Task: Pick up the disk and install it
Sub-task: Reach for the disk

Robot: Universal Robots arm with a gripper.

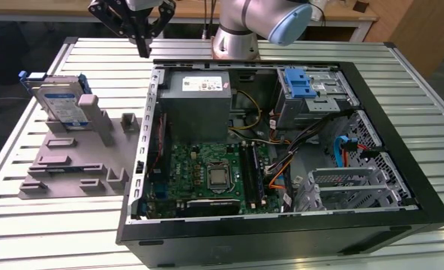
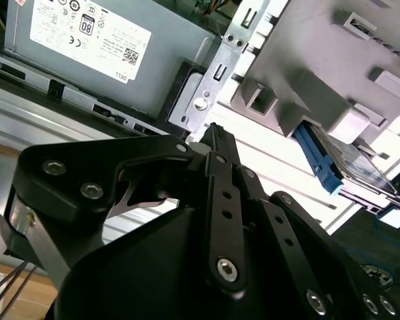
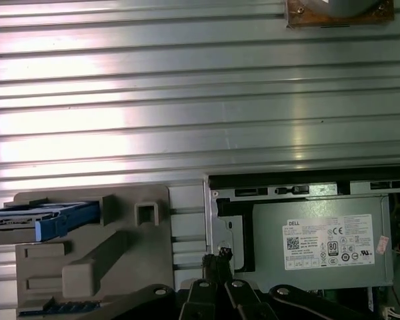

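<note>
Slatted metal table point(image 1: 57, 225), bearing an open black computer case point(image 1: 282, 239) with green motherboard point(image 1: 214, 169), a grey box point(image 1: 199, 104) carrying a white printed sticker, and a drive cage with blue latch point(image 1: 304, 84), these last seen in the exterior view. Grey stand point(image 1: 64, 163), at the exterior view's left of the case, holding the disk point(image 1: 60, 104) upright on edge, blue-and-white label outward; both wrist views show its blue rail point(image 3: 53, 223) point(image 2: 320, 163). Gripper point(image 1: 143, 53), fingers clenched together on nothing, hanging above the case's rear corner, well apart from the disk.

A robotics lab is suggested: an arm point(image 1: 239, 25) is mounted on a slatted metal desk point(image 1: 49, 225), on which an opened computer case point(image 1: 267, 235) and grey fixture point(image 1: 64, 164) are laid.
</note>
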